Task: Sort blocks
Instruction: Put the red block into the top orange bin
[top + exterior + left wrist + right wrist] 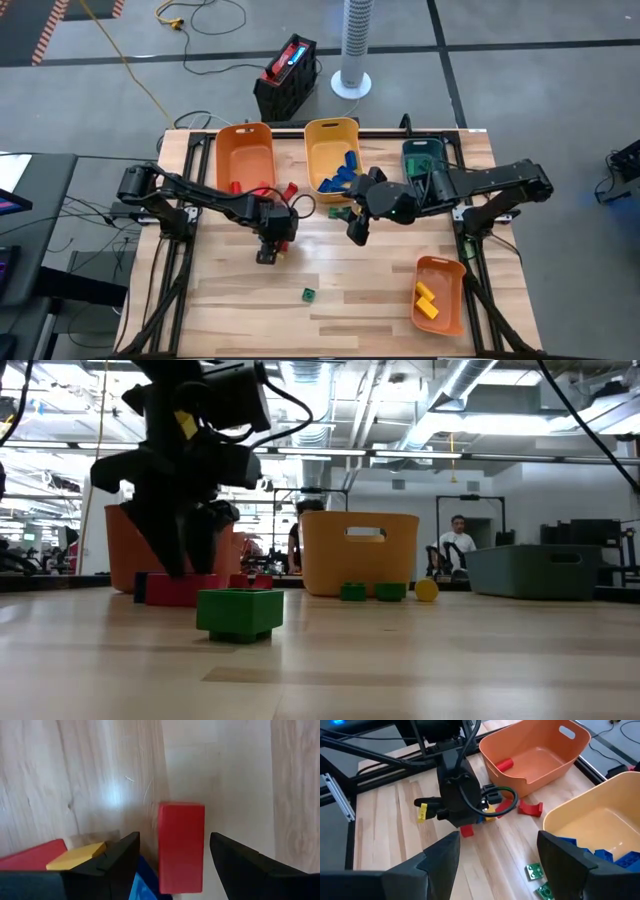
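Left claw [268,252] is down on the wood surface [240,310] w/ fingers [117,857] spread wide either side of a red block [181,847]; block sits in the gap btwn them, not clamped, lying flat on the surface. Just beside it under the claw: another red block [32,856], a yellow one [75,856] and a blue one [145,882]. Behind the left arm, orange bin [245,155] w/ a red block [503,765] inside; one more red piece [530,809] lies on the surface near that bin's front corner. Single green block [309,294] sits alone, well apart, toward front mid of surface. Yellow bin [332,150] at back centre holds blue blocks [340,175]; two green blocks [538,880] lie on the surface just in front of it. Right claw [355,232] hangs over mid surface near the yellow bin, fingers wide apart, holding nothing. Teal bin [425,155] back right. Second orange bin [440,292] front right, yellow blocks [426,300] inside.
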You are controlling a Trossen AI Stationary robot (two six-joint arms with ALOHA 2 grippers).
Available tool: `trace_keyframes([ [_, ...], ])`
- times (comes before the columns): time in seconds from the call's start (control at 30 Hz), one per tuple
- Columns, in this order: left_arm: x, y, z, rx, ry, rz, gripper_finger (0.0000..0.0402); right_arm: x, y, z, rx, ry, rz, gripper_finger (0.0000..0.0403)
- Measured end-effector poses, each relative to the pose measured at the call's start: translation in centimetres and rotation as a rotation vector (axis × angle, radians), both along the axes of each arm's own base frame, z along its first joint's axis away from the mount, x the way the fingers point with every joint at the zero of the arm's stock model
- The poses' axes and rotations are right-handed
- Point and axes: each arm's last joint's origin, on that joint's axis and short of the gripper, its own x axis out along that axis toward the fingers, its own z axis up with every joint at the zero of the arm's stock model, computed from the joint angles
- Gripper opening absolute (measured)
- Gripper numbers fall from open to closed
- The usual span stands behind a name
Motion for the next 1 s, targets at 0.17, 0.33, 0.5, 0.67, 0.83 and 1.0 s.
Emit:
trace_keyframes([
  [0.17, 0.1, 0.0, -0.3, 0.002, -0.029, -0.01, 0.0235, 0.1, -0.3, 0.0, 0.0, 0.0, -0.011, 0.0274],
  [0.33, 0.2, -0.2, -0.7, 0.003, -0.028, -0.041, 0.0225, 0.1, -0.3, 0.0, 0.0, 0.0, -0.011, 0.0274],
  [0.5, 0.3, -0.8, -1.2, 0.002, -0.013, -0.063, 0.0193, 0.0, -0.3, 0.0, -0.001, 0.004, -0.011, 0.0274],
  [0.67, 0.3, -1.4, -1.7, 0.044, 0.012, -0.066, 0.0171, 0.0, -0.4, -0.1, -0.002, 0.007, -0.011, 0.0274],
  [0.83, 0.3, -1.7, -2.0, 0.053, 0.036, -0.074, 0.0129, 0.0, -0.6, -0.1, -0.004, 0.009, -0.015, 0.0274],
  [1.0, 0.5, -1.7, -1.0, 0.042, 0.039, -0.037, 0.0128, 0.1, -0.8, -0.1, -0.015, 0.016, -0.015, 0.0274],
])
